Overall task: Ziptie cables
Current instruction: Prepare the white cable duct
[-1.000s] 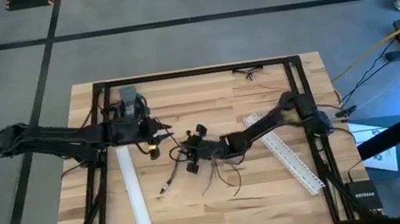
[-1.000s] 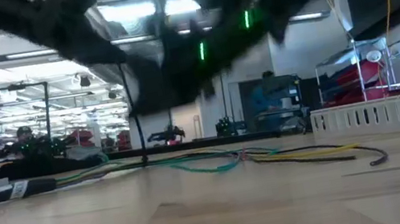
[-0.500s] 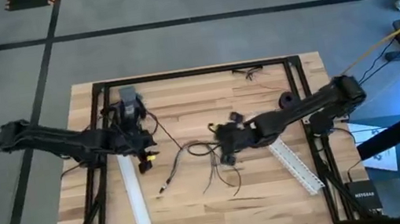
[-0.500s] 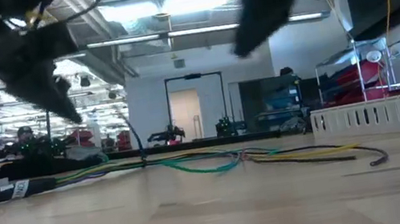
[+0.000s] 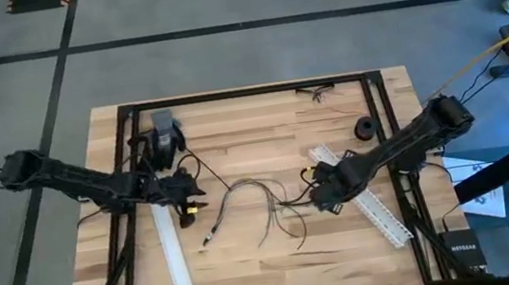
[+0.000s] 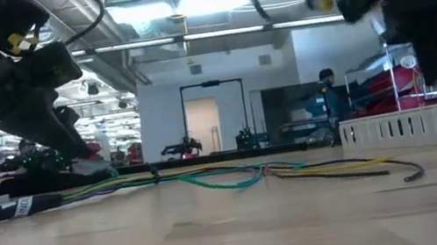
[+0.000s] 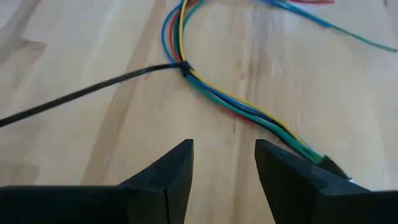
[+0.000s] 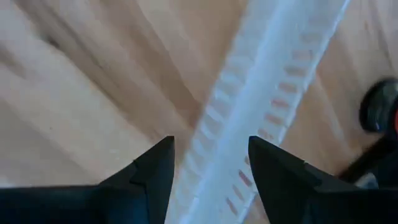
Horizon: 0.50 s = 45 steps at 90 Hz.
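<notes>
Cables [image 7: 186, 37] lie bundled, the ziptie [image 7: 93, 90] already cinched around them. Both the left gripper [image 7: 224, 165] and right gripper [image 8: 208, 165] hang spread and empty; tying looks done, so next likely comes trimming or retreat.

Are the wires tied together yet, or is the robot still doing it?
It looks mostly done. The thin black plastic ziptie is already cinched around the bundle of thin coloured cables, its long tail lying on the wooden table. Nothing is in hand: the left gripper is open and empty near the bundle, and the right gripper is open above a white slotted strip. Perhaps only trimming the tail remains.
</notes>
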Each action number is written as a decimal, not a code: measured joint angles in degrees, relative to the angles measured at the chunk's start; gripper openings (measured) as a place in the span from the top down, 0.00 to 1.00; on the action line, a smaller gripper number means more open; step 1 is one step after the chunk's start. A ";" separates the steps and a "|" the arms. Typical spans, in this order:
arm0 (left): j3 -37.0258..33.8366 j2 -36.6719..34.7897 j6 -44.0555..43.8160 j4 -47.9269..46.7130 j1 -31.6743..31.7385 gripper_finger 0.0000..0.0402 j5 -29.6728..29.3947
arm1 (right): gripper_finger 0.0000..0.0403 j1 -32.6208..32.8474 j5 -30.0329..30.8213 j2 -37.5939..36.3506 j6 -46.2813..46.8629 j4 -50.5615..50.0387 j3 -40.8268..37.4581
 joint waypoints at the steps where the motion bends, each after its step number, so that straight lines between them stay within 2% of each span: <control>1: 0.00 0.00 0.02 -0.05 0.00 0.59 0.00 | 0.51 -0.12 -0.13 0.00 0.09 0.31 -0.42; 20: -0.02 0.00 1.52 -0.03 0.00 0.59 -0.07 | 0.51 -1.33 -4.29 -0.31 -2.05 9.86 -7.21; 27: -0.02 0.00 1.62 0.00 0.00 0.59 -0.10 | 0.54 -1.37 -4.74 -0.31 -3.81 13.71 -8.78; 35: -0.04 0.02 2.00 0.06 0.00 0.59 -0.15 | 0.65 -1.26 -3.58 -0.33 -6.88 16.75 -9.61; 45: -0.04 0.02 3.19 0.81 0.00 0.59 -0.17 | 0.86 -1.26 -2.01 -0.09 -13.33 20.94 -9.65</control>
